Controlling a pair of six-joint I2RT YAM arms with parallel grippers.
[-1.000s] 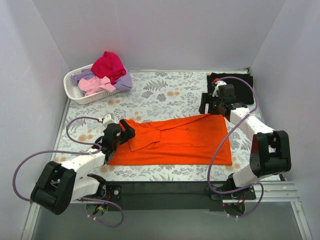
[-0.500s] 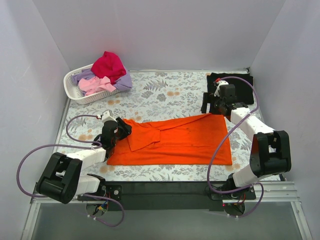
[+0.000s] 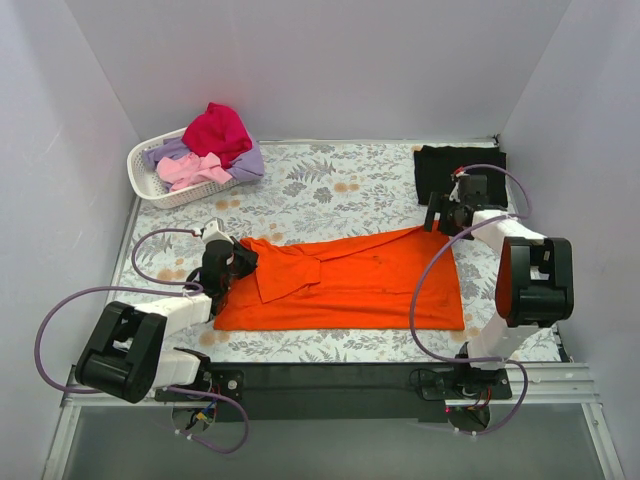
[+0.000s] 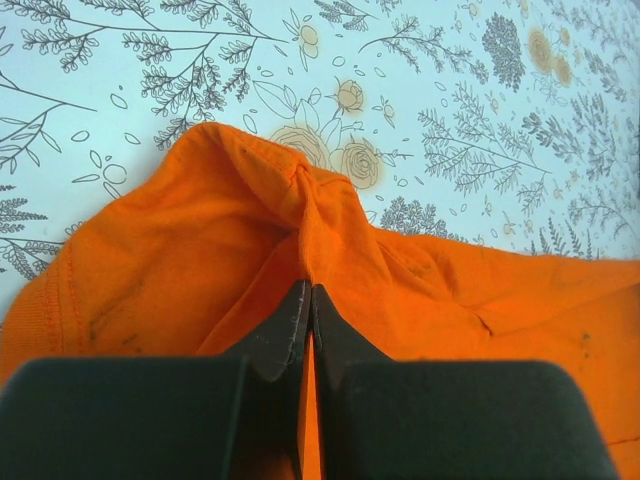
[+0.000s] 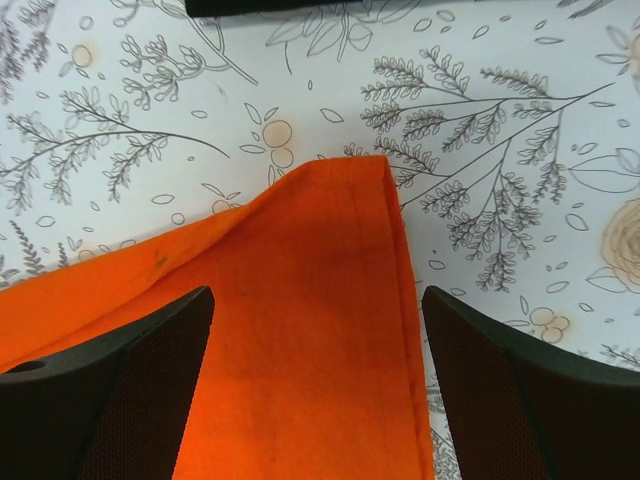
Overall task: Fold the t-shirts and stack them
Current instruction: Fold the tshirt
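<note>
The orange t-shirt (image 3: pixel 360 285) lies spread flat across the middle of the floral cloth. My left gripper (image 3: pixel 238 262) is at its left end, shut on a raised fold of the orange cloth (image 4: pixel 200 240), which puckers up at the gripper's tips (image 4: pixel 306 292). My right gripper (image 3: pixel 440 215) hovers open over the shirt's far right corner (image 5: pixel 320 230), one finger on each side of it (image 5: pixel 318 300). A folded black t-shirt (image 3: pixel 450 160) lies at the back right, just beyond that gripper.
A white basket (image 3: pixel 170 197) at the back left holds magenta (image 3: pixel 218 128), pink (image 3: pixel 190 170) and lavender (image 3: pixel 248 160) shirts. Walls close in the table on the left, back and right. Purple cables loop from both arms.
My left gripper has closed on the orange shirt's left end. My right gripper has shifted right, from over the shirt's top edge to its far right corner, and stays open.
</note>
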